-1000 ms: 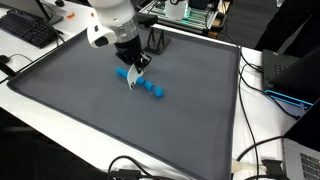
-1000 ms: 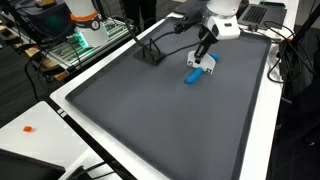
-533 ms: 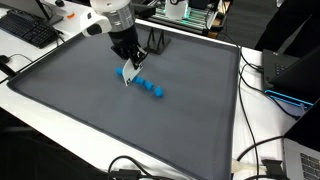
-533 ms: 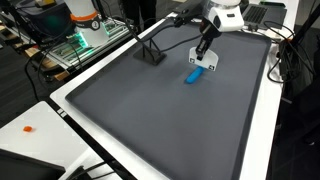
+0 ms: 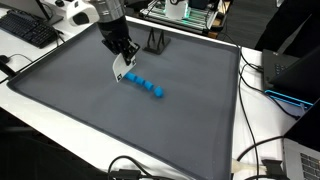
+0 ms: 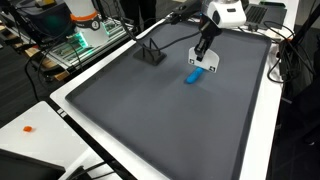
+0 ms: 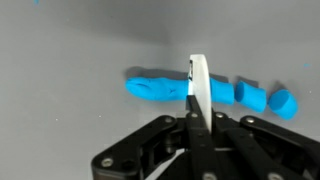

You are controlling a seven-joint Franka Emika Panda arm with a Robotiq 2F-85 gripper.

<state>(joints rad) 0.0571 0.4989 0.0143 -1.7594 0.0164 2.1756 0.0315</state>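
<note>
My gripper point(image 5: 122, 66) is shut on a thin white blade point(image 5: 120, 75) and hangs just above the dark mat, at the left end of a row of blue dough pieces point(image 5: 148, 86). In the wrist view the blade point(image 7: 198, 82) stands upright in front of a long blue dough roll point(image 7: 158, 88), with three cut pieces point(image 7: 252, 94) to its right. The fingers point(image 7: 197, 118) clamp the blade's base. In an exterior view the gripper point(image 6: 205, 58) holds the blade point(image 6: 208, 66) just behind the blue dough point(image 6: 194, 76).
A dark mat point(image 5: 100, 120) covers the white table. A black stand point(image 5: 156, 42) sits at the mat's far edge and also shows in an exterior view point(image 6: 150, 55). A keyboard point(image 5: 30, 30) lies far left. Cables point(image 5: 255, 150) and a laptop point(image 5: 292, 75) are at the right.
My gripper has moved with the blade from over the middle of the dough row towards its left end and lifted slightly. The blue pieces have stayed in place.
</note>
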